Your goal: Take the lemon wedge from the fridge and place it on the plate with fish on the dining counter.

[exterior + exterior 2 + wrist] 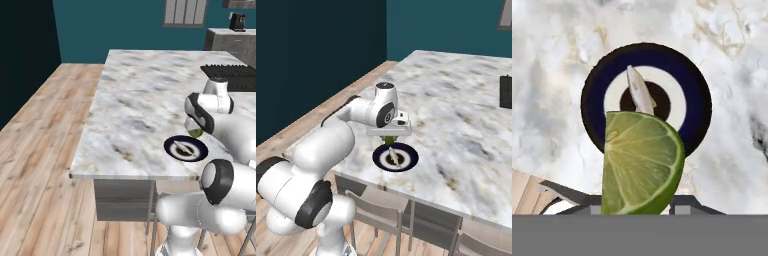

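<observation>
My gripper (pixel 390 137) hangs just above the near part of the dining counter (pixel 140 100), shut on the lemon wedge (pixel 642 160). The yellow-green wedge (pixel 390 140) points down between the fingers, a short way above the plate (pixel 379 159). That plate (pixel 594 100) has a dark navy rim and a white inner ring, and a small pale fish (pixel 639 92) lies on it. In the left base view the wedge (pixel 195 133) peeks out under the hand, over the far right rim of the plate (pixel 169 146). The fingertips themselves show on both sides of the wedge in the hand view.
A black ridged cooktop (pixel 232 75) sits at the counter's far right. Grey chairs (pixel 381 210) stand under the near counter edge, just below the plate. Wooden floor (pixel 40 150) runs along the left side, and a dark coffee machine (pixel 237 21) stands on the back counter.
</observation>
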